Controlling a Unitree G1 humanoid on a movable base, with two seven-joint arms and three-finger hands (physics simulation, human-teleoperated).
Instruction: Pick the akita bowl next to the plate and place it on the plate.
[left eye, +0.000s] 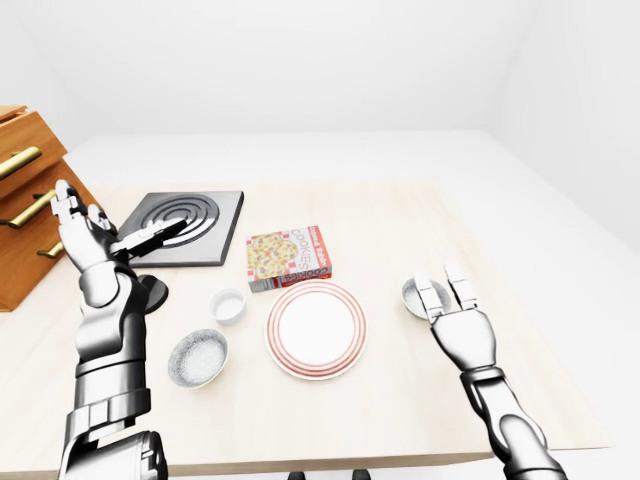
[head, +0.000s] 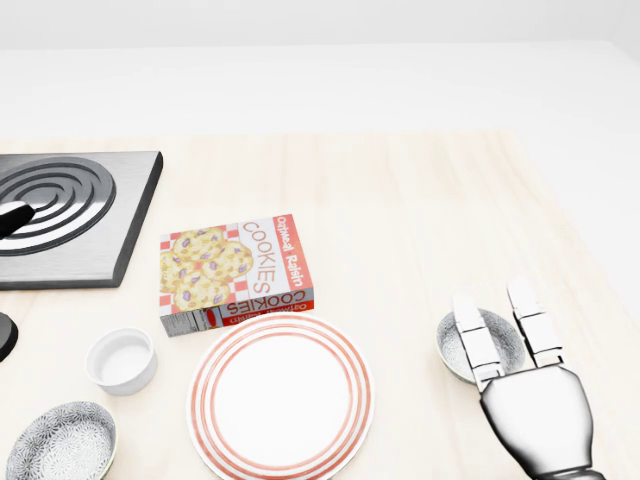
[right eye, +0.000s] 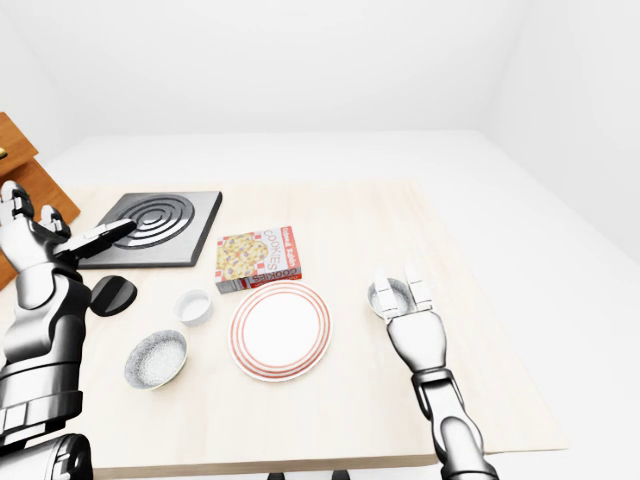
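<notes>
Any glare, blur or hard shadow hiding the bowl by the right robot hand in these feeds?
Head view: sharp, evenly lit, no glare; only fingers of the right robot hand overlap the akita bowl. Left-eye and right-eye views: equally crisp, no hard shadows around the plate.

- I count two akita bowls: one right of the plate (head: 282, 397) at (head: 453, 349), the other at the head view's lower left (head: 62, 442).
- One red-ringed plate.
- One small white cup (head: 121, 361).
- One cookie box (head: 235, 273).
- One burner plate (head: 70, 215).
- One black disc (right eye: 112, 294).
- One wooden drawer cabinet (left eye: 20, 200).
- One table (head: 420, 200).
</notes>
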